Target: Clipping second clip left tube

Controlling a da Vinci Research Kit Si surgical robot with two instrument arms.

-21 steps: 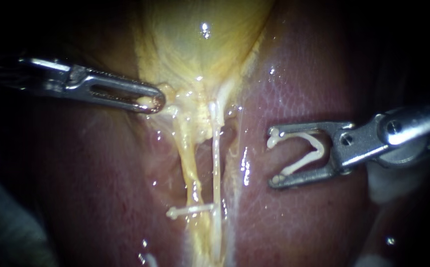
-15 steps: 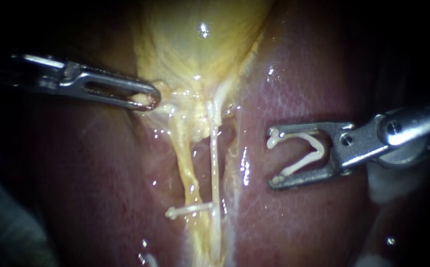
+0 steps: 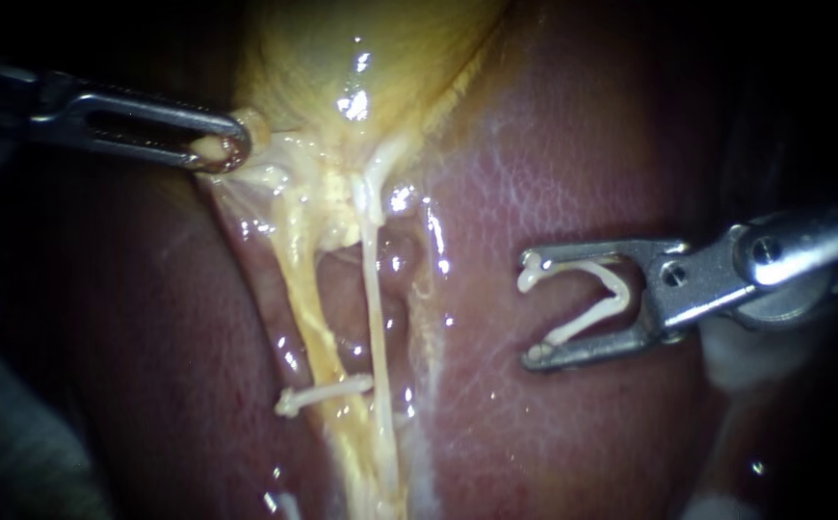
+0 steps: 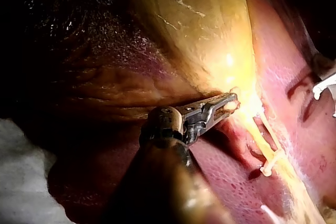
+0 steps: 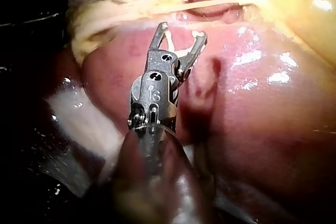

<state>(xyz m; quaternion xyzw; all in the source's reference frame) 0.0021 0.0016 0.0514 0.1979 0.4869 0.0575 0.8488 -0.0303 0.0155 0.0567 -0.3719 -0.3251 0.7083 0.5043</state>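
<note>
White plastic: a fresh clip (image 3: 588,299) sits spread in the right instrument (image 3: 532,318), whose jaws are wide apart but both bear on it. It hangs over the liver (image 3: 573,173), well apart from the tubes. The left instrument (image 3: 217,151) has its jaws clamped on a fold of tissue (image 3: 257,125) at the gallbladder (image 3: 342,58) base, drawn up & out, so the yellowish left tube (image 3: 301,289) stands taut beside the thin pale right tube (image 3: 371,308). One seated clip (image 3: 323,393) lies across the left tube low down. Risks, as I'd judge: the tubes run v. close, so a sloppy approach could catch both — or foul the seated clip. If the left grip slips, the tube goes slack & the clip lands crooked or only partway across. The tips could also nick the liver.
</note>
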